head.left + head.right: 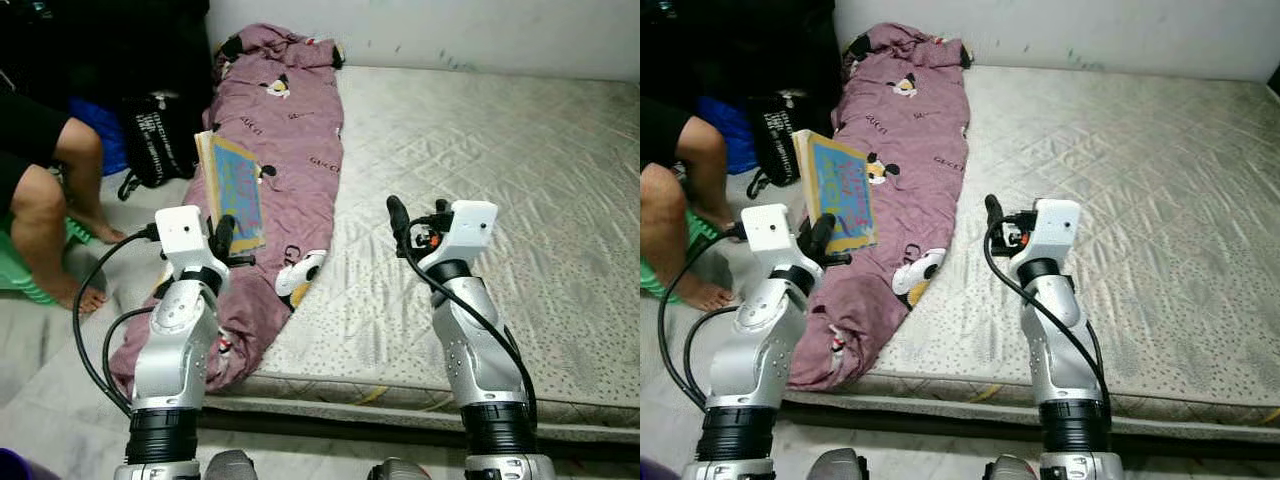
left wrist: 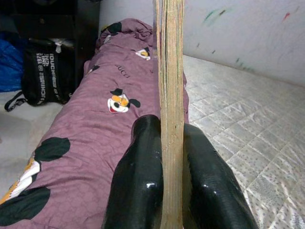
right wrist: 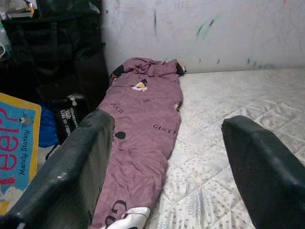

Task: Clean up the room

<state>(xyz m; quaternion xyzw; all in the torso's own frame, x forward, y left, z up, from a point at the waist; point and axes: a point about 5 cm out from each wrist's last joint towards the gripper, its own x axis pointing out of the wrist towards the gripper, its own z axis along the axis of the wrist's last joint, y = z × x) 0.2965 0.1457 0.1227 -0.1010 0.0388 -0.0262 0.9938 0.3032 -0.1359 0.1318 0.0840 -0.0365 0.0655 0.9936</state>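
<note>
The left gripper (image 2: 170, 176) is clamped on a thin, flat picture book with a blue cover and yellow border (image 1: 236, 190), its two black fingers (image 2: 138, 176) pressed against either face of the book's lower edge. The book stands upright and tilted, held up over a long mauve quilted blanket printed with cartoon faces and lettering (image 1: 290, 130). In the left wrist view the book is seen edge-on, its pale page block (image 2: 170, 95) rising between the fingers.

The blanket lies bunched in a long roll along the left side of a bare grey-white quilted mattress (image 1: 500, 180), running from the wall at the head end down to the near corner, where it droops over the mattress edge toward the floor.

The right gripper (image 3: 167, 167) hovers above the mattress, just right of the blanket, with its fingers spread wide and nothing between them. In the right wrist view the blanket stretches away between the two fingers, and a corner of the book's blue cover with red letters (image 3: 16, 148) shows at the side.

Left of the bed, a person's bare legs and feet (image 1: 55, 210) rest on the pale floor beside a green plastic stool (image 1: 25, 275). A black bag with white lettering (image 1: 155, 135) stands on the floor near the head of the blanket, with something blue (image 1: 100, 135) beside it.
</note>
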